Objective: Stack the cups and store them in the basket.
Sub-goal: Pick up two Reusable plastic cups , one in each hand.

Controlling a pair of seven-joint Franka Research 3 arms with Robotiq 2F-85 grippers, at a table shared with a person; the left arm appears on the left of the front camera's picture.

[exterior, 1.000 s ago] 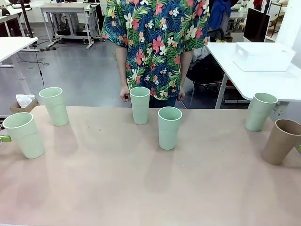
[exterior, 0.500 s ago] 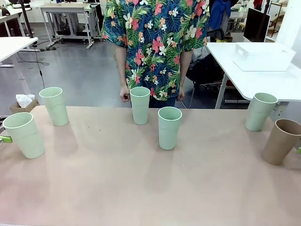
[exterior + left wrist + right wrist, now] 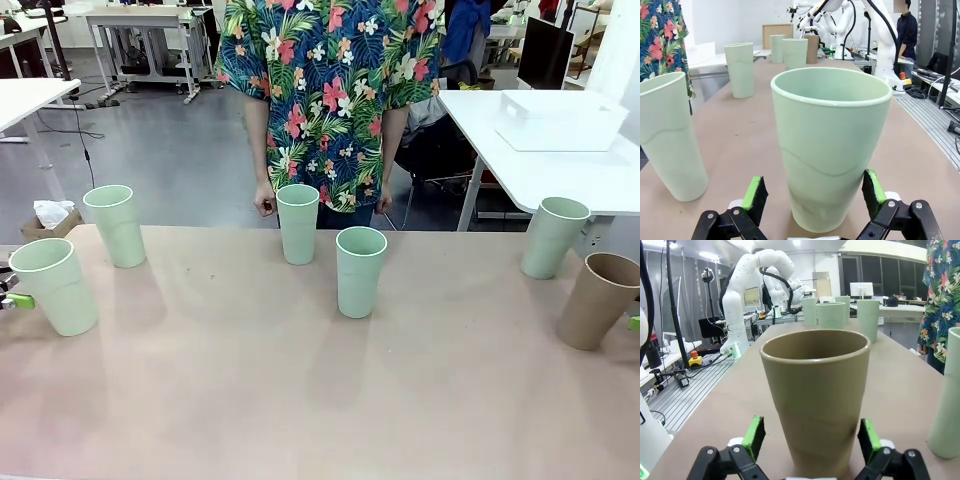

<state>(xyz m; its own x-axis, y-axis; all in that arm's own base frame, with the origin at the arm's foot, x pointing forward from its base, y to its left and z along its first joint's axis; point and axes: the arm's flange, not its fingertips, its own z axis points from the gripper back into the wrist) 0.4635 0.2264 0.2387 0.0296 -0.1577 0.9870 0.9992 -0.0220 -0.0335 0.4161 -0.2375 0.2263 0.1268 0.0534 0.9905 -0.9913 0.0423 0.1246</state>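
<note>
At nine o'clock in the front view the edge cuts off the left fingers [image 3: 18,300] — one green pad shows; at three o'clock, a green sliver of the right fingers [image 3: 634,323]. In the right wrist view the bottom edge hides the base of the brown cup [image 3: 816,400].

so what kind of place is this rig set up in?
Probably a robotics lab or workshop: white workbenches spread over a bare grey floor, a dark monitor behind them, and what looks like an emergency-stop button beside the table.
</note>
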